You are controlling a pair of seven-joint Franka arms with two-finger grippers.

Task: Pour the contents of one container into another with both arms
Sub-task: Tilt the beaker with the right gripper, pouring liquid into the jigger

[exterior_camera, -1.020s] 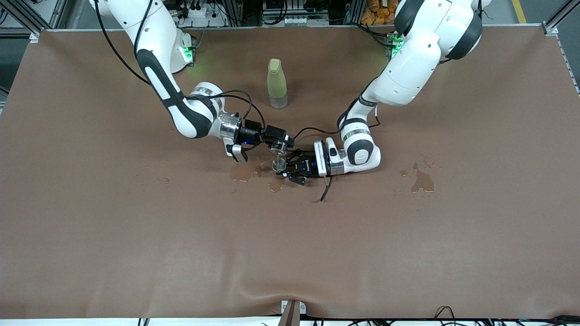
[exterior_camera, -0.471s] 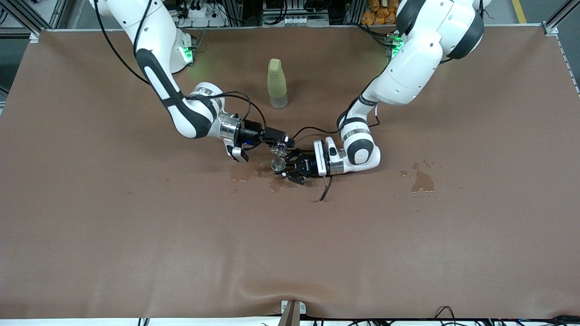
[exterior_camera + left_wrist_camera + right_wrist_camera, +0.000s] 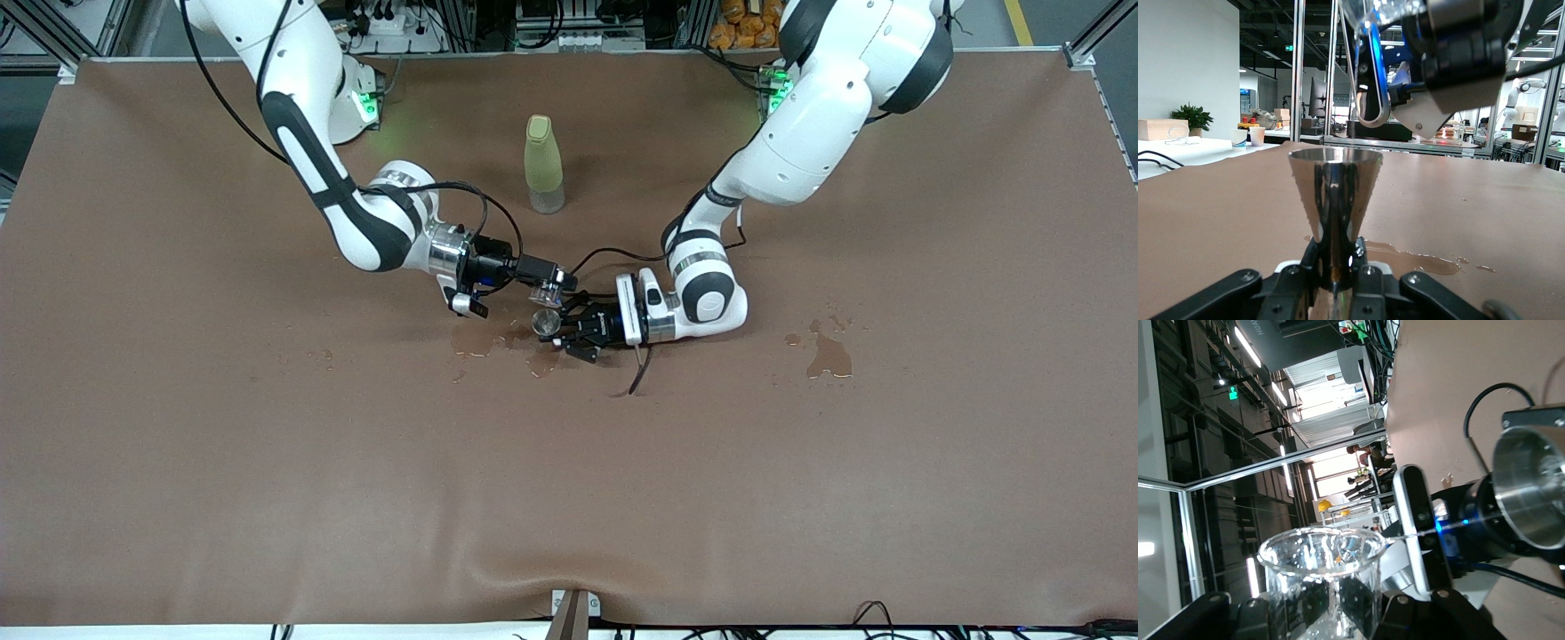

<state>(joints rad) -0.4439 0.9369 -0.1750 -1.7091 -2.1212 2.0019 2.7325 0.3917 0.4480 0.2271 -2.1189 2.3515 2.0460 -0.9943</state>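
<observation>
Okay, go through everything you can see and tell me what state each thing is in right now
Glass cup: tipped sideways in the right tool, over the metal cone.
Metal cone: upright in the left tool.
Bottle: standing, capped.
Table cover: wet with puddles.

Two white jointed robot arms, one coming from the upper left of the front view and one from the upper right. One tiny clear glass cup. One shiny grey-mouthed stemmed metal vessel. One tall yellow-green bottle. Two main wet patches, centre and right.
</observation>
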